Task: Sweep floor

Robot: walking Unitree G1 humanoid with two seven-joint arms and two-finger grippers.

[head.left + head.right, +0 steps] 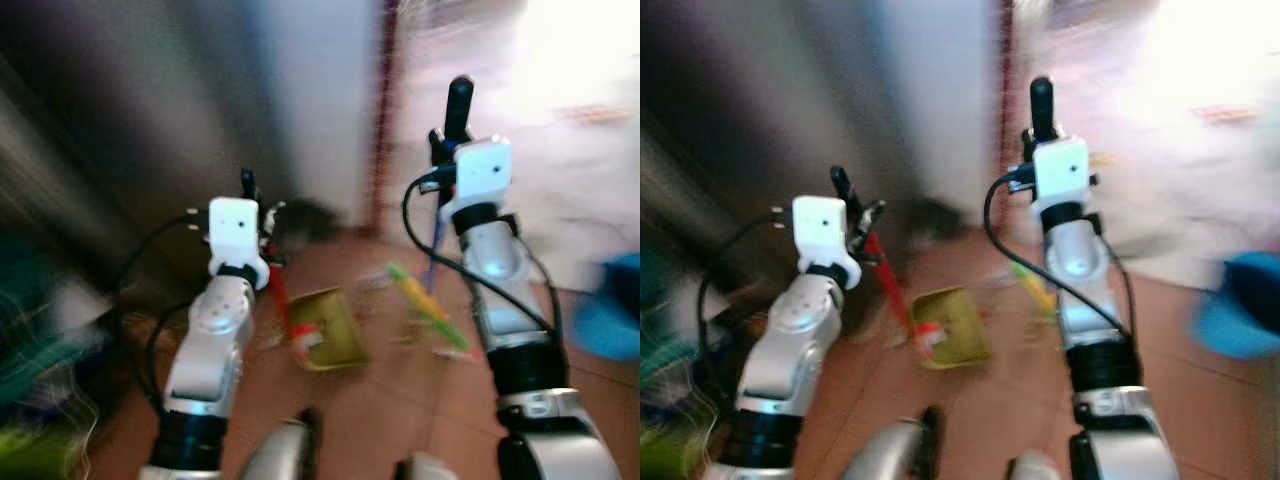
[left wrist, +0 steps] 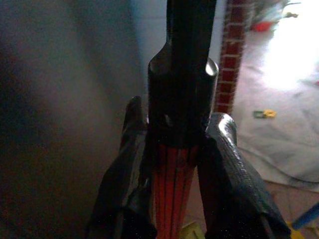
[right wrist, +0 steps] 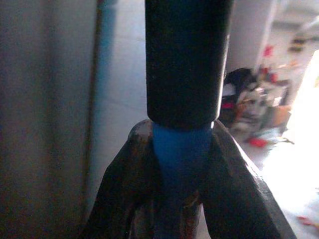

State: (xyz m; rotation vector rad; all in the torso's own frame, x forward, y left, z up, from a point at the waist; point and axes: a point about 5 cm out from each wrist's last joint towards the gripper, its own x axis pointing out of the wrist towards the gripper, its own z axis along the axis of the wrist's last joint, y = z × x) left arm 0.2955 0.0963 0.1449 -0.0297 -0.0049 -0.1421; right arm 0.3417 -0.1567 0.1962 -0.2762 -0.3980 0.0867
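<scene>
Now the broom (image 1: 436,250): one blue shaft with a black rubber cap, slanting down to green-yellow bristles on the floor (image 1: 400,410) ahead of the robot. Right gripper (image 3: 182,164) is clamped on it, both black fingers (image 3: 239,189) pressed against the smooth blue tube just below the cap. Over on the other side, the left gripper (image 2: 174,164) is closed around a ribbed red handle (image 2: 172,189) with a black end sleeve. That handle runs down to one flat, yellow-green dustpan (image 1: 325,330), lying on the floor between the two silver arms, close beside the bristles. Floor is reddish-brown tile, smooth. Everything in the head views is smeared with blur. One brick-red post (image 2: 232,55) stands beyond, next to a pale wall, and one blurred blue shape (image 1: 610,315) sits low at the robot's right.
</scene>
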